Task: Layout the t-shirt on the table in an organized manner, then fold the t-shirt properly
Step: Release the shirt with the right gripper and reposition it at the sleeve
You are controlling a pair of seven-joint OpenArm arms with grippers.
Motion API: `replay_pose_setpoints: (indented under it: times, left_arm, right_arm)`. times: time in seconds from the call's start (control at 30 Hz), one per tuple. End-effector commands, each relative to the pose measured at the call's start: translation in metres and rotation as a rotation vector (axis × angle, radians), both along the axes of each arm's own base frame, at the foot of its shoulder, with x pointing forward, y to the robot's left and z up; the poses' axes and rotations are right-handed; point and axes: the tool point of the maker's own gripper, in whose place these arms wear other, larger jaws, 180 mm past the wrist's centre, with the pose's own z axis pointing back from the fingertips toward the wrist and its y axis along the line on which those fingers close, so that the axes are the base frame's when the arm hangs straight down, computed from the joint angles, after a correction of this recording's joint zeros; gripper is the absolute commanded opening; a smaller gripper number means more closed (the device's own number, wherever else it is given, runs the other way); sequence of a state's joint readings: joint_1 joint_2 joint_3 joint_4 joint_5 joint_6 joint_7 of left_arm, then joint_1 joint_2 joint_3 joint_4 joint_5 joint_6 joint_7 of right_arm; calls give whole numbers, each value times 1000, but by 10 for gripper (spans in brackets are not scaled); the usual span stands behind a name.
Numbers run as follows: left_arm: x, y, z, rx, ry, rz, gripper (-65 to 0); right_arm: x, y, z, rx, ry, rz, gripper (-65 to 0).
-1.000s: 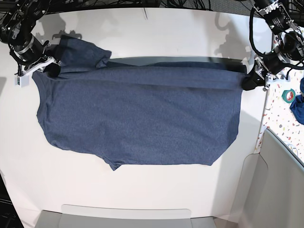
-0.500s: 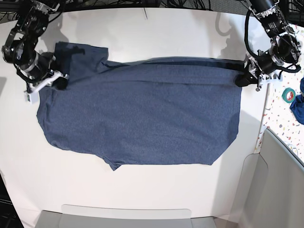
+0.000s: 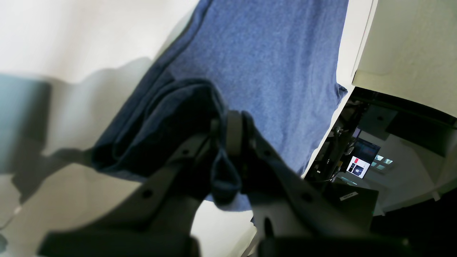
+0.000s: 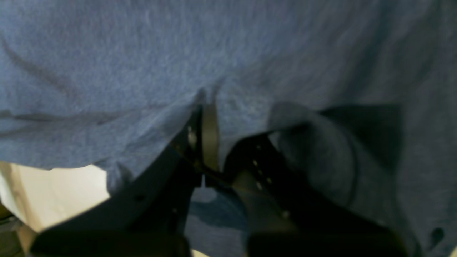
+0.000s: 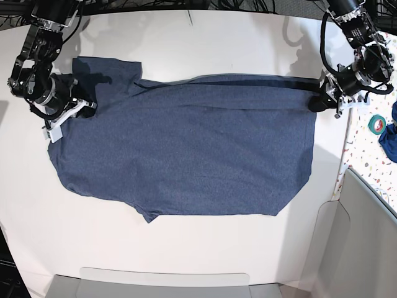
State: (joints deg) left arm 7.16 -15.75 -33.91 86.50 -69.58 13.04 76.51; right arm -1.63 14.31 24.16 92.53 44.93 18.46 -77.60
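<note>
Base view | one t-shirt (image 5: 186, 155) | one table (image 5: 205, 43) | two arms

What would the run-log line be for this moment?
stage: folding | t-shirt: on table | left gripper: shut on t-shirt | right gripper: shut on t-shirt

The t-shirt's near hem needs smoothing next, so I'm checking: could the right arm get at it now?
Probably not yet: the right gripper is shut on the t-shirt at its far corner. Bare table lies before the hem, so the way looks free once it lets go.
</note>
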Motion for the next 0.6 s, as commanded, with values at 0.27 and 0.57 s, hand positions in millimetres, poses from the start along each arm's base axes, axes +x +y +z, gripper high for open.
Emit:
replay_pose_setpoints:
  times: [0.27, 0.57]
  left_arm:
    - [4, 7, 14, 13, -31, -13, -578]
    - [2, 5, 14, -1, -26, -17, -449]
  right_arm:
    - [-1, -12, 8, -38, -19, 8, -499]
    - [-13, -17, 2, -45, 7, 11, -280]
